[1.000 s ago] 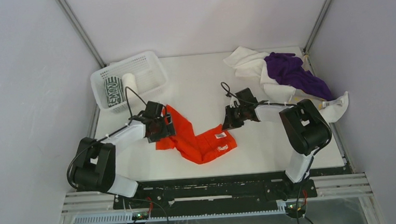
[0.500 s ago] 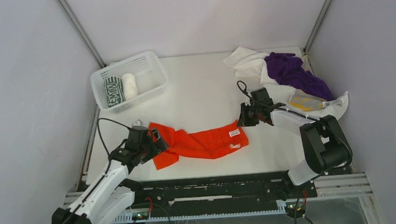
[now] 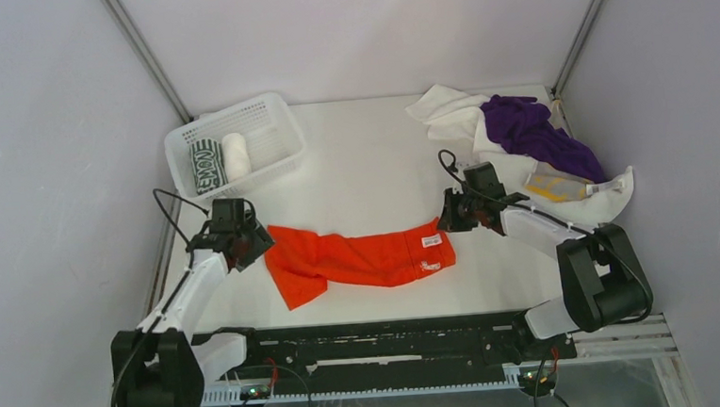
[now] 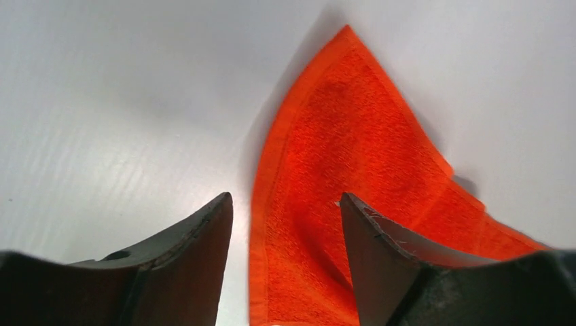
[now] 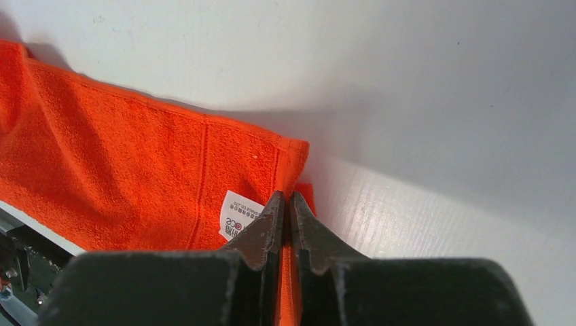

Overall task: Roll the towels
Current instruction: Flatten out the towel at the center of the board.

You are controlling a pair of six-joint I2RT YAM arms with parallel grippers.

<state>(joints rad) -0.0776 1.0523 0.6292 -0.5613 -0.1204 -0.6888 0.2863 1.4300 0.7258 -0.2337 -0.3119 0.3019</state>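
An orange-red towel lies flat on the white bench, near the front edge. It is stretched out long from left to right between the two arms. Its left end is wider and a bit folded and bumpy. A small white label sits near its right end.

The left hand is at the left end of the towel. Its two fingers stand apart with a gap between them. In the left wrist view the towel's pointed corner and its edge lie on the bench in that gap. The fingers do not squeeze the cloth, so this hand has hold of nothing.

The right hand is at the right end of the towel. In the right wrist view its fingers are pressed tight together on the towel's corner, just beside the label. A thin strip of orange shows between them. This hand pinches the towel.

A white basket stands at the back left of the bench. Two rolled towels lie side by side in it: a green-and-white towel and a white roll.

At the back right is a loose heap. A purple towel lies on top of a white towel. A yellow-and-grey towel peeks out at the near side of the heap.
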